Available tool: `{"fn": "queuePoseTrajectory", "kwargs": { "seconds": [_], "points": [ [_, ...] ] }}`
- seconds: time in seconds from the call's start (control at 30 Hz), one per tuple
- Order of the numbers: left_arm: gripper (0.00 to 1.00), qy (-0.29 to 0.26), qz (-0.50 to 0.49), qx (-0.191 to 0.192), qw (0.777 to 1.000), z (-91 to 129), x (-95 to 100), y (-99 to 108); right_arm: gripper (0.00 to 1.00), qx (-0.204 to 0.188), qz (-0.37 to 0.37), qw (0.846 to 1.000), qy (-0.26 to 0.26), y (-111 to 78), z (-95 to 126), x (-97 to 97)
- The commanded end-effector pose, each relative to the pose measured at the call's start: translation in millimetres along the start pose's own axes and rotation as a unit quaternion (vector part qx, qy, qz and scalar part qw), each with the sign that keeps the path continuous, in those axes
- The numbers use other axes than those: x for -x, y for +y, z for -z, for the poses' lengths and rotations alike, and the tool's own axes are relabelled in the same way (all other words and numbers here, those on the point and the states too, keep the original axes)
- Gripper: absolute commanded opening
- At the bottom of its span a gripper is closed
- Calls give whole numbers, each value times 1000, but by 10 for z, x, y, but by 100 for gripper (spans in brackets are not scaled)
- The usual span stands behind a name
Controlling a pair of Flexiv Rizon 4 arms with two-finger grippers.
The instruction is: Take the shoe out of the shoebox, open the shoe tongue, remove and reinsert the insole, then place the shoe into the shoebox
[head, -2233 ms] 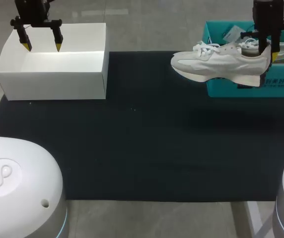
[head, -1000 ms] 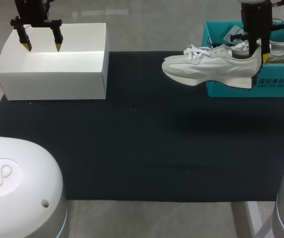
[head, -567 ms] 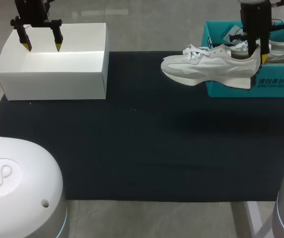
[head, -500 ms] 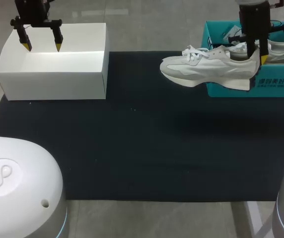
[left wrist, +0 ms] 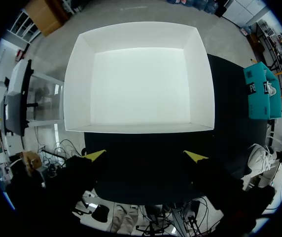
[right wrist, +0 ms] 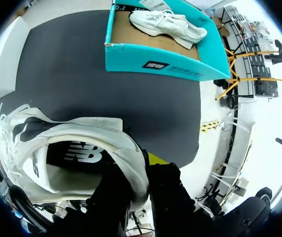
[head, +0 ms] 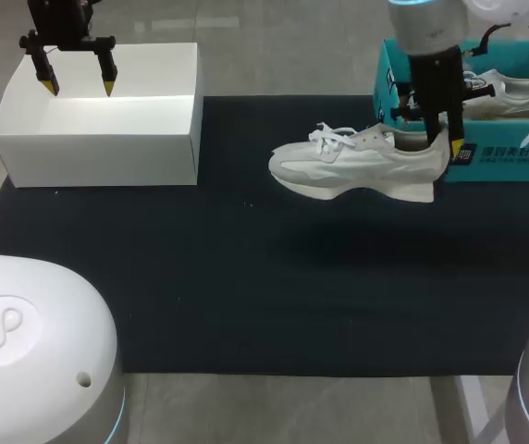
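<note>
Right pincer (head: pixel 445 148) is clamped on the heel of the shoe (head: pixel 352 166), one finger inside the collar & one outside at the back. Shoe is held approx level, clear of the black mat (head: pixel 246 287), w/ its shadow underneath. Toe points twd the left edge of the desk (head: pixel 292 407), laces up. It hangs over the mat's far-right part, just in front of the shoebox (head: pixel 387 83), heel end nr the box's front-left corner. Shoe is not in the box.

Shoebox is teal w/ an open top, at the desk's far-right corner. Another white shoe (head: pixel 510 91) lies inside it.

Left pincer (head: pixel 75 81) is spread wide w/ nothing btwn its fingers. It hangs above the white box (head: pixel 98 148), which sits open-topped at the mat's far-left corner.

Left wrist view: left pincer (left wrist: pixel 146 156) tips are far apart, w/ the white box (left wrist: pixel 77 94) ahead. Shoebox (left wrist: pixel 257 94) & held shoe (left wrist: pixel 260 157) are well off to one side.

Right wrist view: right pincer (right wrist: pixel 138 170) has the heel rim btwn its fingers. The insole (right wrist: pixel 67 165) is seated in the shoe (right wrist: pixel 82 128). Shoebox (right wrist: pixel 156 61) is ahead, w/ the other shoe (right wrist: pixel 165 24) in it.
</note>
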State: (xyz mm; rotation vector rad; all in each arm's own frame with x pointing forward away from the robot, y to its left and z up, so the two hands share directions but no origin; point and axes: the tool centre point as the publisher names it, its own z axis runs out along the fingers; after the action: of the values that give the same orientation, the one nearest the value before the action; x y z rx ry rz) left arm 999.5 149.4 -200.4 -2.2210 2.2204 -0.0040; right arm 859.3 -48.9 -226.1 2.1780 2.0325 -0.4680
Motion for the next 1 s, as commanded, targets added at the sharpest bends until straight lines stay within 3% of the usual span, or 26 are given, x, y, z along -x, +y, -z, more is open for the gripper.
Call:
{"fn": "queuePoseTrajectory", "kwargs": {
  "seconds": [0.03,0.6,0.8,1.0],
  "points": [
    [100,0,0,0,1000,1,2,1,0,-1,5,1000,3,39,-129,-159],
    [100,0,0,0,1000,1,2,1,0,24,20,999,1,108,-429,-646],
    [100,0,0,0,1000,1,2,1,0,53,22,998,1,39,-458,-814],
    [100,0,0,0,1000,1,2,1,0,52,35,998,-4,-25,-572,-978]
  ]
}}
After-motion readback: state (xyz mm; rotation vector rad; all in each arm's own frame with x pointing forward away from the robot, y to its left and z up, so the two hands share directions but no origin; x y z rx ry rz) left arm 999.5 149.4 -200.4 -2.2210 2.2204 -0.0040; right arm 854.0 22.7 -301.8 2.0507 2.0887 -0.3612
